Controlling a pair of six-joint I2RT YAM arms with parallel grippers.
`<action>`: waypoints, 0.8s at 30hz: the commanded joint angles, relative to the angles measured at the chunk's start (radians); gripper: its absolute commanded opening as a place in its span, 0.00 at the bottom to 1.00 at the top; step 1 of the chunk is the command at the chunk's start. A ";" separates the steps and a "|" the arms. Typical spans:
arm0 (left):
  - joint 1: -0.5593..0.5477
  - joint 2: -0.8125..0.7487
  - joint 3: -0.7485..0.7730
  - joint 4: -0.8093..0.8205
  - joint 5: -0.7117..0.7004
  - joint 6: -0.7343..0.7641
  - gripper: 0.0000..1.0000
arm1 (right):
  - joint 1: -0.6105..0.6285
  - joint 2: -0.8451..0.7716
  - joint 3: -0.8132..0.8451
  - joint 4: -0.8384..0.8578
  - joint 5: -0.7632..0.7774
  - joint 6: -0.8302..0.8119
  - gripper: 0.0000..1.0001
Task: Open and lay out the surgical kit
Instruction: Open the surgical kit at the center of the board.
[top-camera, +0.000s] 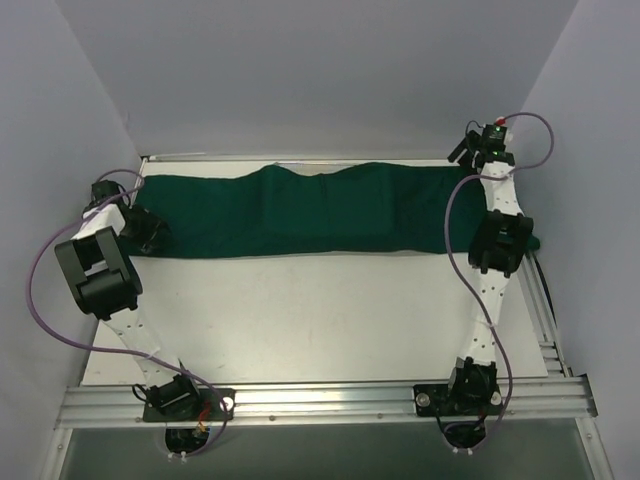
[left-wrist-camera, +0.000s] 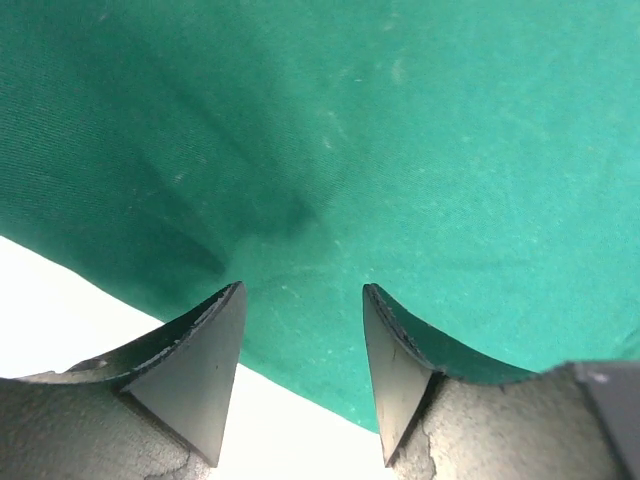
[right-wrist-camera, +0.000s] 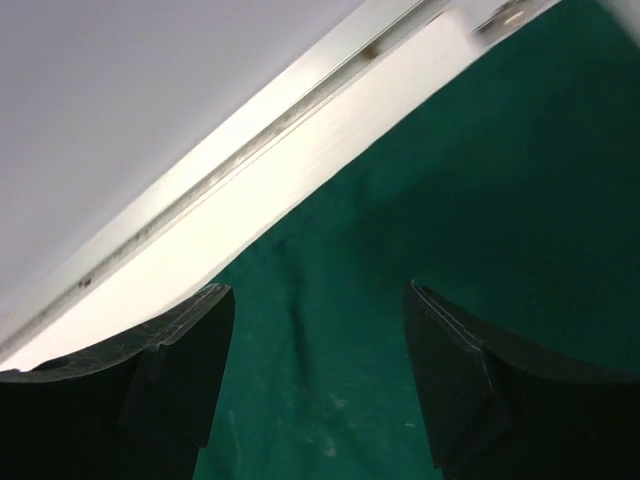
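Cloth wrap (top-camera: 330, 210) lay across the worktop's (top-camera: 300, 320) 12 o'clock half, long axis 9 to 3, closed over a central bulge. Left fingers (left-wrist-camera: 200, 380) were spread over its 9 o'clock end, right fingers (right-wrist-camera: 180, 380) spread over the 2 o'clock corner. Each arm was nearest its own end, nothing pinched.

We see two matching arms. The left arm (top-camera: 98, 272) and the right arm (top-camera: 487, 300) both have white links dotted with small dark screws, joined by chunky black housings. A purple cable (top-camera: 33, 290) loops beside each. A tiny red light (top-camera: 497, 127) glows on the right wrist. The left gripper (left-wrist-camera: 304, 290) and right gripper (right-wrist-camera: 319, 288) have dark, wedge-shaped fingers (left-wrist-camera: 190, 375), matte and rough, with pale edges.
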 joint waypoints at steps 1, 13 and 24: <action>0.000 -0.064 0.058 0.038 -0.008 0.044 0.59 | -0.058 -0.132 -0.034 0.012 0.101 0.016 0.68; -0.023 0.062 0.097 0.252 0.236 -0.022 0.33 | -0.072 0.014 0.077 0.046 0.211 -0.018 0.62; -0.046 0.083 0.180 0.251 0.215 0.048 0.52 | -0.047 0.055 0.036 0.047 0.202 -0.032 0.50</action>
